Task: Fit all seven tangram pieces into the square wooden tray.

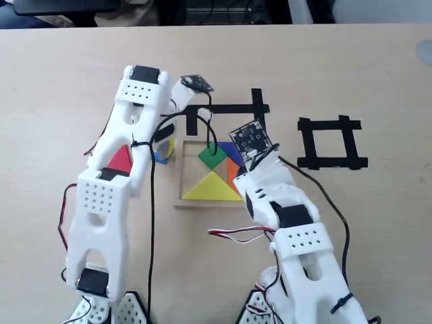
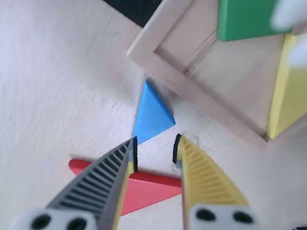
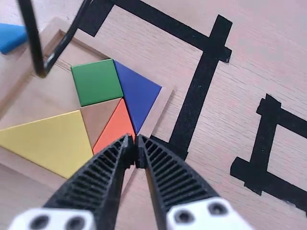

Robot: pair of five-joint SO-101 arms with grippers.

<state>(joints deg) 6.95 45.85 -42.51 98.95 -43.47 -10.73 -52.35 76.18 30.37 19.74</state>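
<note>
Looking down, high view: the wooden tray (image 1: 181, 200) sits between the two arms, with a green square (image 1: 212, 156), yellow triangle (image 1: 212, 187) and orange triangle (image 1: 233, 172) inside it.
Outside the tray: a red triangle (image 1: 121, 159) shows through the left arm's frame, and a light blue triangle (image 1: 160, 158) lies just beside the tray wall on that arm's side.
Table: black tape (image 1: 331, 143) marks outlines beyond the tray.
Left wrist view: the left gripper (image 2: 154, 146) is parted and empty, its tips at the light blue triangle's near edge. The red triangle lies under the fingers.
Right wrist view: the right gripper (image 3: 133, 147) has its fingers pressed together and empty, above the tray rim by the orange triangle.
Tray contents, right wrist view: a dark blue triangle (image 3: 136, 93) sits against the green square; the high view has the arm over it. For the tan wedge (image 3: 98, 120) between yellow and orange, I cannot tell whether it is a piece or bare floor.
</note>
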